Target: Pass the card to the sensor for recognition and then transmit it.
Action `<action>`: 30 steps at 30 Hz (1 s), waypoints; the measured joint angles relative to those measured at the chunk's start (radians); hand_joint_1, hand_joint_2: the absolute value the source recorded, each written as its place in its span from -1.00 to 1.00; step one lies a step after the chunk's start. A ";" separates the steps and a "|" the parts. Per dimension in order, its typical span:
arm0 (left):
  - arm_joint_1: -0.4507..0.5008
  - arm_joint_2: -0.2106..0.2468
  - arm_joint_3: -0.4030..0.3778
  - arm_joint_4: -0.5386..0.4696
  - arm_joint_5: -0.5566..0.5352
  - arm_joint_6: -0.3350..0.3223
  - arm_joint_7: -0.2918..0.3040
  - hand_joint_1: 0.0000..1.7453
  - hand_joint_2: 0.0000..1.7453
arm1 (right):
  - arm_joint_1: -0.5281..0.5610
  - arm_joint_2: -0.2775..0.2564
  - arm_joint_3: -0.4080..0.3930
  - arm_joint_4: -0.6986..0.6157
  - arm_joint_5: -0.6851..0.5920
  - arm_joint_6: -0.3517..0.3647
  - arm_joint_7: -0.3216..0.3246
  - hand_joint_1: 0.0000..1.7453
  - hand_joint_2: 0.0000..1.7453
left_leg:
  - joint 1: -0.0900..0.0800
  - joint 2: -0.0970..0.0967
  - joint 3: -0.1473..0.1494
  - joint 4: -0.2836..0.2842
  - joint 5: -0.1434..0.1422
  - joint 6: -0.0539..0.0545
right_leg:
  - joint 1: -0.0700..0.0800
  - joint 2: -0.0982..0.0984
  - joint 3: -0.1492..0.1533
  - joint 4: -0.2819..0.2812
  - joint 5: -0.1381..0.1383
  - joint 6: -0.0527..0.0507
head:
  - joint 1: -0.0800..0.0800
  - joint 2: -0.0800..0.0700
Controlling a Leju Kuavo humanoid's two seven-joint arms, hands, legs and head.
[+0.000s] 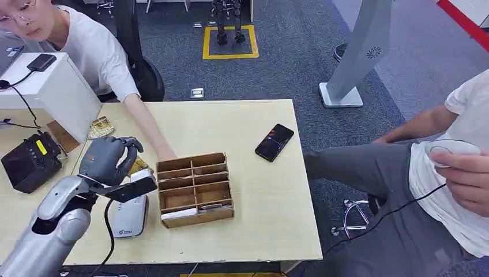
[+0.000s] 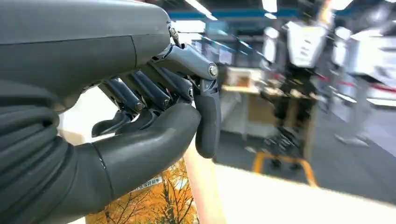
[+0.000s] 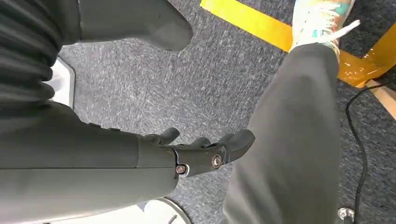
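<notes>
A: Card (image 2: 149,203) loc?
B: Seen just under L hand (image 1: 109,158), near reader (image 1: 130,216). Person's arm (image 1: 147,124) is stretched toward it, prob. for handover.
A: Grip?
B: Fingers curled to thumb; whether card is gripped can't be told. L arm is raised over table (image 1: 259,196). R hand (image 3: 205,149) is hung low, fingers loose, nothing held.

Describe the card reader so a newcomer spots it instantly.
Start at the light wooden table, then find the wooden divider box near its front. The card reader lies flat just left of it, below the left hand: white and rounded, with small blue print.
</notes>
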 joint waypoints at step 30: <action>-0.332 -0.027 0.116 0.318 -0.174 0.090 0.166 1.00 1.00 | -0.006 0.003 0.006 0.000 0.035 0.026 0.033 -1.00 1.00 | 0.000 0.000 -0.002 0.000 0.001 0.000 | 0.000 0.000 -0.001 0.000 0.001 0.001 | 0.000 0.000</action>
